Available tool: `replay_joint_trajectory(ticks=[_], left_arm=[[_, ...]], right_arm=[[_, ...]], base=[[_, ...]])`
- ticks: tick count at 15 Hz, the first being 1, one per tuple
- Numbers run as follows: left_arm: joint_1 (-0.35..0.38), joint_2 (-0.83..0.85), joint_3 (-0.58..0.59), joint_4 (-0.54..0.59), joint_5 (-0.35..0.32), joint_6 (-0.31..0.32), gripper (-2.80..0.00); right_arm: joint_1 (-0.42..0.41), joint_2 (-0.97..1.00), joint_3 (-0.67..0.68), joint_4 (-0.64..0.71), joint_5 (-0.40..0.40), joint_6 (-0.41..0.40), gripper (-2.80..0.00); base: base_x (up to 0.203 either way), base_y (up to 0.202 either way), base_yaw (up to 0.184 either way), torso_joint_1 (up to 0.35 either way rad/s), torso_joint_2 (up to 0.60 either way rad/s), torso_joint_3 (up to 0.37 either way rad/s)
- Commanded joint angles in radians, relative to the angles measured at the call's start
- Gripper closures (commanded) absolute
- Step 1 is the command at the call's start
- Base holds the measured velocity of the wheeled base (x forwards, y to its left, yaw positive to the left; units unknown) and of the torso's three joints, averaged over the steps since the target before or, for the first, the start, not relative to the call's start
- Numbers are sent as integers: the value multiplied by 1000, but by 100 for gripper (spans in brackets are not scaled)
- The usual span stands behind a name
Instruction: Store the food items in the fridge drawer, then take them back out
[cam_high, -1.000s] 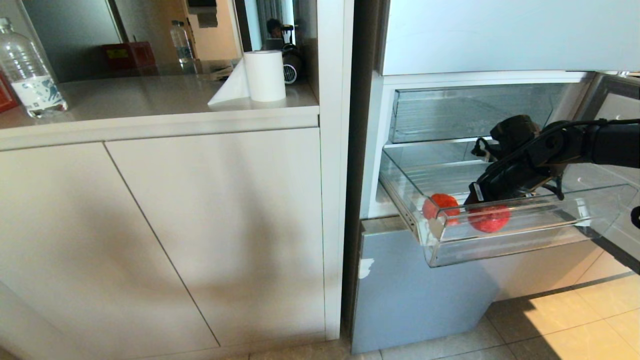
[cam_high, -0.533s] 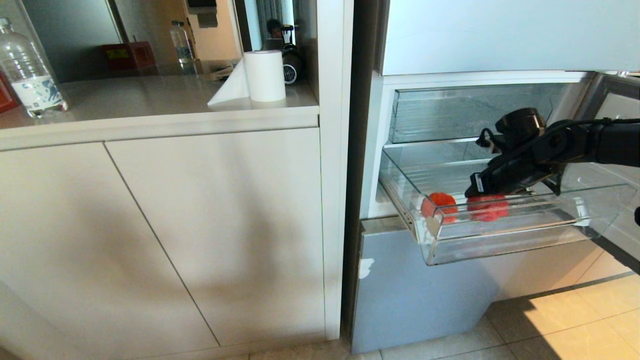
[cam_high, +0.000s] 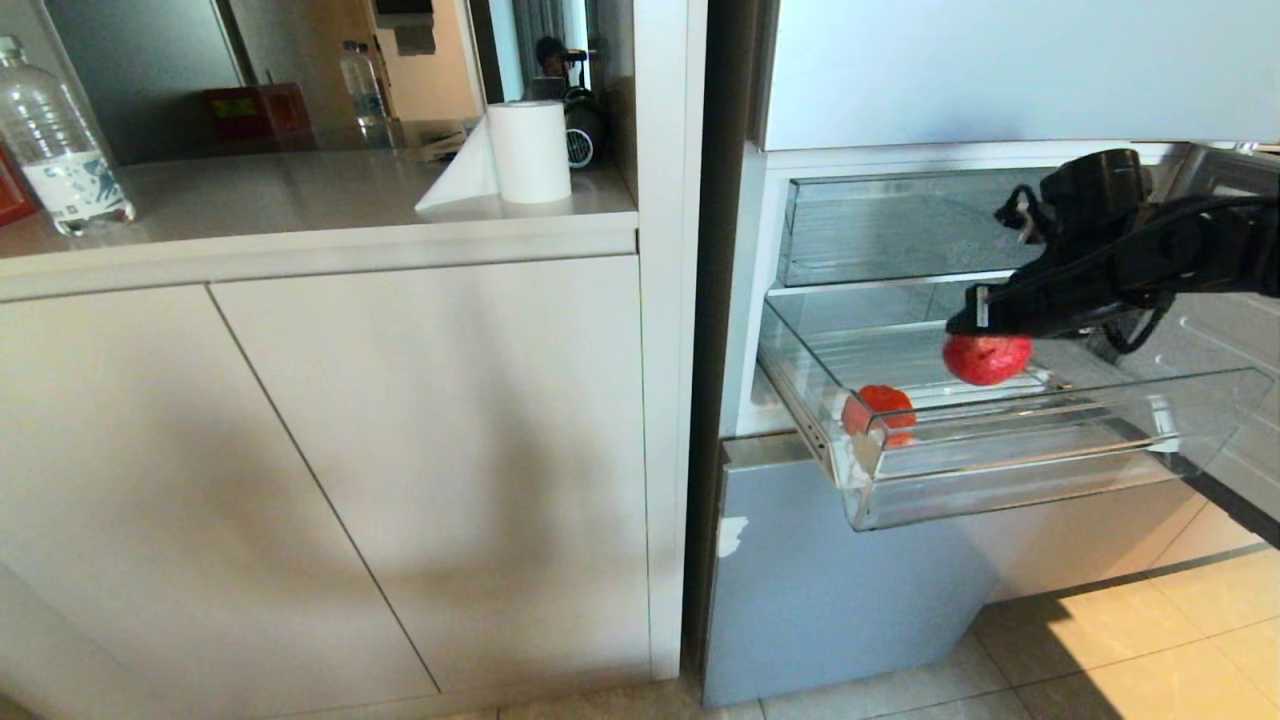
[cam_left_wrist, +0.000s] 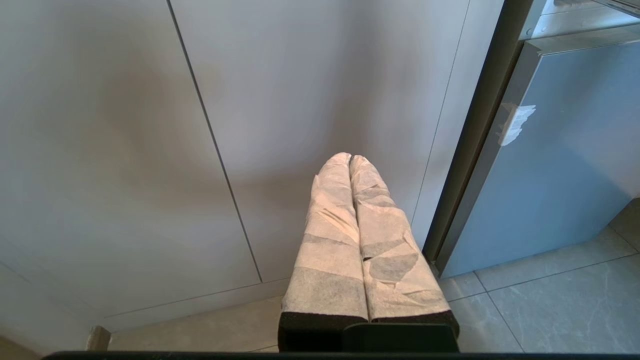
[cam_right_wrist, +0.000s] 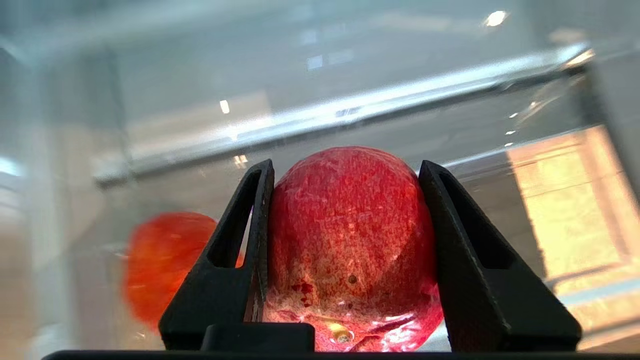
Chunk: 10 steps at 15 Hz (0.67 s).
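Red fruit lifted, right pincer raised above drawer

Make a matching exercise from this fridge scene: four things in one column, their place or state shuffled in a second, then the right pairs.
Things:
1. red fruit
2. orange-red fruit
3. paper towel roll
4. left gripper

Places or states:
A. standing on the counter
B. clamped in the right gripper, above the fridge drawer
C. shut, holding nothing, facing the cabinet door
D. lying in the drawer's front left corner

Pairs: 1-B, 2-D, 3-A, 4-C
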Motion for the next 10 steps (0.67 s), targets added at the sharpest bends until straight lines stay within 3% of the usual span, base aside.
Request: replay_joint_trajectory(ticks=[1,5,10], left_arm=[[0,0,0,0,-1,1,0],[0,0,0,0,1,0,0],[0,0,0,0,1,0,0]], right_arm=[[0,-95,5,2,0,8,0],[1,-286,79,33,-2,17,0],[1,-598,285,47,-6,12,0]], base=[[0,0,0,0,0,0],[0,0,0,0,0,0],[0,0,0,0,0,0]])
